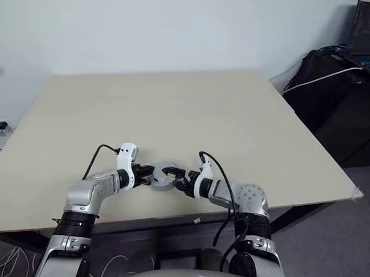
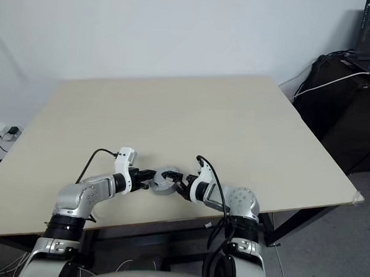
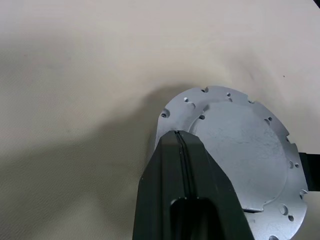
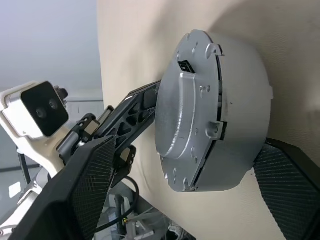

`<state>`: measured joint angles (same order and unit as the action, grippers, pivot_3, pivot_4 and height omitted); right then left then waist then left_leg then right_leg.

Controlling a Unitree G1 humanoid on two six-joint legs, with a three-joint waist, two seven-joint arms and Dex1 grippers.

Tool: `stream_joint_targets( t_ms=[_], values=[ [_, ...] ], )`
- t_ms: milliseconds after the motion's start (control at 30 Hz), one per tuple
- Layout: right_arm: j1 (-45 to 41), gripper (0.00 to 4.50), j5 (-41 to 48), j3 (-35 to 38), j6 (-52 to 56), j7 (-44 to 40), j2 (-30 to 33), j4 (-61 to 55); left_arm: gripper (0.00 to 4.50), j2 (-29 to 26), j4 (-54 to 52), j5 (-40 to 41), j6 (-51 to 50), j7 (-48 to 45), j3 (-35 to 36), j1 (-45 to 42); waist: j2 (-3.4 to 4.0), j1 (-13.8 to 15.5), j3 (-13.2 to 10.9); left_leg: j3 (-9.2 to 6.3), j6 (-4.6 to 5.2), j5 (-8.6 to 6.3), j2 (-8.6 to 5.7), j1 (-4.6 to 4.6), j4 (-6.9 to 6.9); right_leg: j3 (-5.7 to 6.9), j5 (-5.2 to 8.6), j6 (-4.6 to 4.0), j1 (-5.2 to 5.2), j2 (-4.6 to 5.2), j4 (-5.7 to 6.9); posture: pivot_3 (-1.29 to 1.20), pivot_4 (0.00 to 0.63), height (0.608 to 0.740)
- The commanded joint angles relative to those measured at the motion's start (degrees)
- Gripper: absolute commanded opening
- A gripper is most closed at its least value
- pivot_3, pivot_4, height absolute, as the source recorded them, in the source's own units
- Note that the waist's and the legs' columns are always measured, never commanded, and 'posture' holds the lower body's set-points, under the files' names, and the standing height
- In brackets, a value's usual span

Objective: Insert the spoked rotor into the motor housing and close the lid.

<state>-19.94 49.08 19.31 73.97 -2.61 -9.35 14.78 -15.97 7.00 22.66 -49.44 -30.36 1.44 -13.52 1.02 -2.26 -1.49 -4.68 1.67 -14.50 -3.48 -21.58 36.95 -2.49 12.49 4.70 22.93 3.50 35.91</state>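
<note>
Left gripper [image 1: 147, 177], clenched, is pressing the lid [image 3: 235, 150] onto the motor housing [image 4: 240, 125] at the worktop [image 1: 174, 113] near edge, bracing it, while right gripper [image 1: 182, 177] is straddling it with jaws released.

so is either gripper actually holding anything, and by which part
The left gripper is shut against the rim of the lid but grips nothing. The right gripper stands open around the closed motor housing, holding nothing.

Matt silver-grey metal lid [image 3: 240, 150] with fine scratches; smooth, matt beige table [image 1: 174, 113].
</note>
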Motion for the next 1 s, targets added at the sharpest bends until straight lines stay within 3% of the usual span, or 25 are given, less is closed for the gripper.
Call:
stream_joint_targets(
  t_ms=[33, 300, 500, 1000],
  values=[
    [-1.79, 4.46, 2.16, -1.24, -1.19, -1.87, -5.09, -0.87, 0.00, 0.30, 0.03, -0.05, -0.50, -0.58, -1.45, -0.17, 0.00, 0.00, 0.00, 0.00, 0.00, 0.00, 0.00, 0.00, 0.00, 0.00, 0.00, 0.00, 0.00, 0.00, 0.00, 0.00, 0.000, 0.740],
    [-2.24, 4.46, 3.42, -2.05, -1.31, -3.68, -5.60, -2.08, 0.00, 0.33, 0.21, -0.10, -0.45, -0.65, -1.53, -0.16, 0.00, -0.19, 0.00, 0.00, 0.00, 0.01, 0.03, 0.00, 0.00, 0.00, -0.01, 0.00, 0.02, -0.03, 0.02, 0.00, 0.000, 0.740],
    [-2.16, 4.46, -0.39, -8.43, -4.07, -8.74, -4.12, -3.46, 0.00, 0.41, 0.25, -0.12, -0.39, -0.58, -1.46, -0.26, -0.01, -1.35, -0.02, 0.00, -0.03, 0.02, 0.07, 0.00, -0.01, 0.00, -0.01, -0.01, 0.06, -0.07, 0.05, 0.00, 0.000, 0.740],
    [-3.98, 4.46, -2.19, -6.37, -3.99, -5.53, -5.63, 0.90, 0.00, 0.98, -0.15, -0.77, -0.63, -0.69, -0.73, 0.20, -0.02, -1.68, -0.01, -0.01, -0.20, -0.04, 0.10, 0.01, -0.01, 0.00, -0.05, -0.04, 0.07, -0.06, 0.08, 0.00, 0.000, 0.740]
  ],
)
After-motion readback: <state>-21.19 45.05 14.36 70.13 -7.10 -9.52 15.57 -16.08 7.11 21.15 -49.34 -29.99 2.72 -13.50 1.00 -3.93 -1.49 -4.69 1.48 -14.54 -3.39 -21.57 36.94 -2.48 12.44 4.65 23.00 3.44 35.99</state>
